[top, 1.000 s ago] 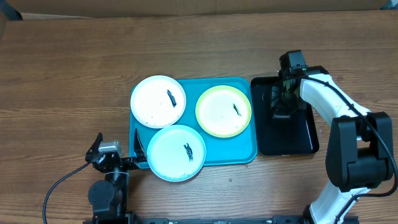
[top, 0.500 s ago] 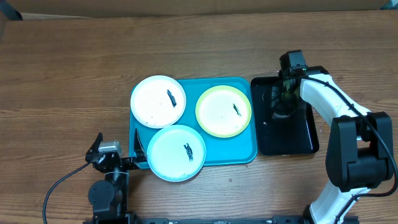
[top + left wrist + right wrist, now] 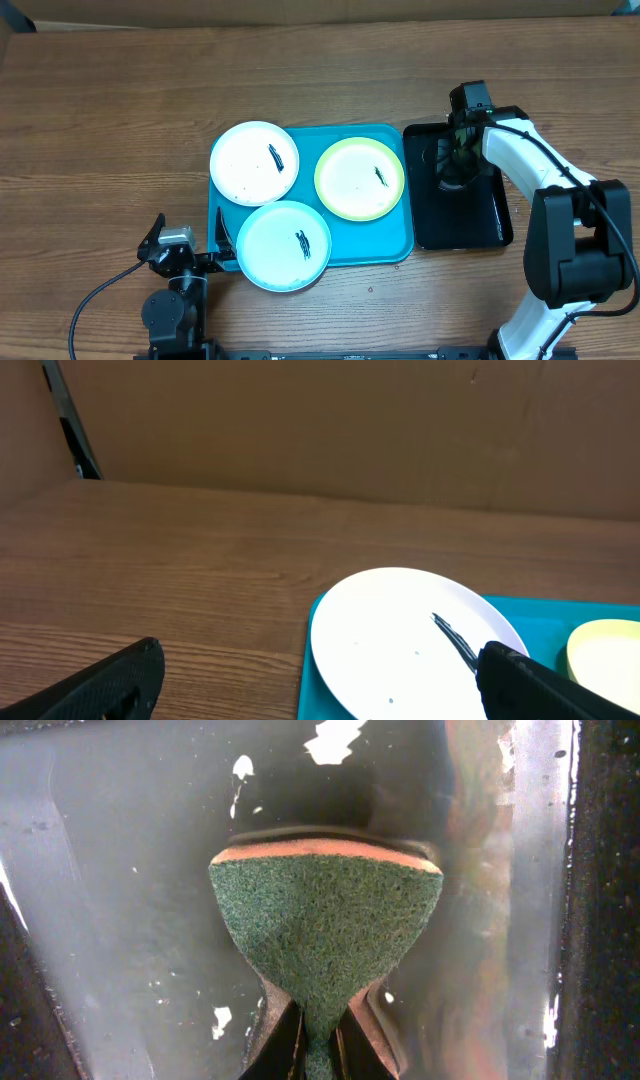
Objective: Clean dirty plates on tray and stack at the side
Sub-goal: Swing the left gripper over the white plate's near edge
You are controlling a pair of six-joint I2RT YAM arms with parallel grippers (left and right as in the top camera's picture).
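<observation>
Right jaws clamp the sponge (image 3: pixel 325 935); left jaws released.
Overhead: white plate (image 3: pixel 254 163) overhangs the tray's (image 3: pixel 395 245) far-left corner, blue plate (image 3: pixel 284 245) overhangs its near edge, yellow plate (image 3: pixel 359 179) lies inside; black tray adjoins its right side. Left wrist: jaws spread wide, white plate ahead. Right wrist: pinched sponge over the black tray (image 3: pixel 120 870).

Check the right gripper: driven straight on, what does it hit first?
The floor of the black tray. The right gripper points down into it, shut on the sponge, so the sponge would press the floor first. Whether it touches now is unclear.
</observation>
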